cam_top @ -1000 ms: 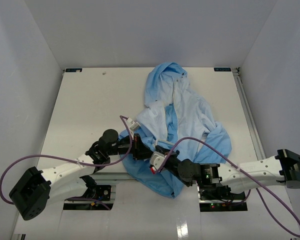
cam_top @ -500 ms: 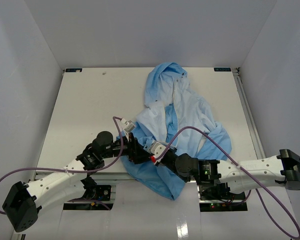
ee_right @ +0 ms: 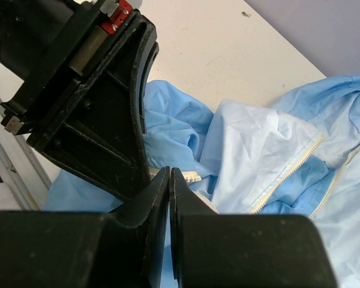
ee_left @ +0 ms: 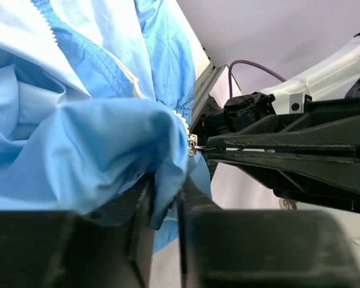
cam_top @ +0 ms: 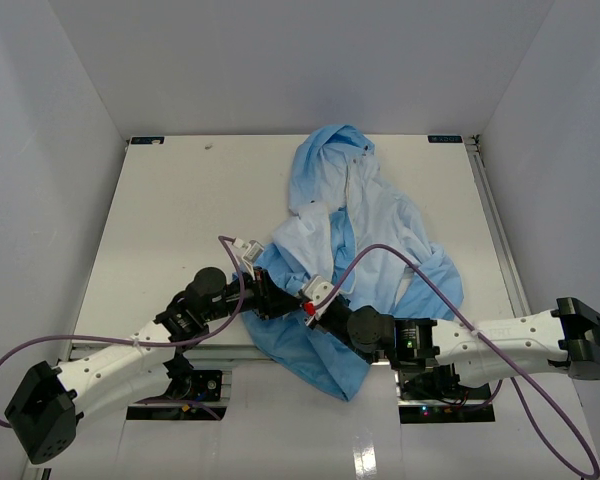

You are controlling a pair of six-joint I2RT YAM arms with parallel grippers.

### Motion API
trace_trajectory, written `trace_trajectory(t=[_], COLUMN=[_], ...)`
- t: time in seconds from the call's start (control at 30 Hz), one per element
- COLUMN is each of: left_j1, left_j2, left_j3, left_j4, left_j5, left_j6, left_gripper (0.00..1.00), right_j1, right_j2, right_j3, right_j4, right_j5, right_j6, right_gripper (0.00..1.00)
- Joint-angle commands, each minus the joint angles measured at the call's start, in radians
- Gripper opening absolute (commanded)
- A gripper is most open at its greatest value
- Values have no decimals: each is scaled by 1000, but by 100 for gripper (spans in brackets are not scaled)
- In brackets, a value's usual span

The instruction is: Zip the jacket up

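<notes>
The light blue jacket (cam_top: 365,225) lies crumpled on the table, hood at the far side and hem over the near edge. My left gripper (cam_top: 271,300) is closing on a fold of the hem fabric (ee_left: 108,144) beside the pale zipper strip (ee_left: 125,67). My right gripper (cam_top: 296,303) comes in from the right, jaws pressed together. Its tips (ee_left: 203,147) meet the small metal zipper slider (ee_left: 193,144) at the fold's edge. In the right wrist view my shut right gripper (ee_right: 170,173) sits against the left gripper's black fingers (ee_right: 108,120), with zipper teeth (ee_right: 191,177) just beyond.
The white table (cam_top: 180,200) stretches left of the jacket, inside grey walls. A metal rail (cam_top: 495,220) runs along the table's right edge. Purple cables (cam_top: 400,255) loop over both arms and the jacket. The table's near edge (ee_left: 205,84) lies under the hem.
</notes>
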Motion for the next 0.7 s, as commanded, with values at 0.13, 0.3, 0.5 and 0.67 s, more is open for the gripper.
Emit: trace_trajectory(t=[0.13,0.3,0.5,0.67], left_j1=[-2,-1,0,-2], left_j2=[-38,-16,14,18], left_j3=[-32,-26,-26,-28], left_j4=[96,115,140,143], left_j5=[-42,-4,34,45], left_j6=[9,10,4,4], left_gripper=[2,0,0,0], right_j1=[-1,-1,-1,-3], right_j2=[-76,-75,-73,-67], right_j3=[-48,-70,-84,-89], right_j4=[43,34,30,34], right_j5=[33,24,4,-5], right_j6=[113,134,136,123], right_gripper=[8,8,21,25])
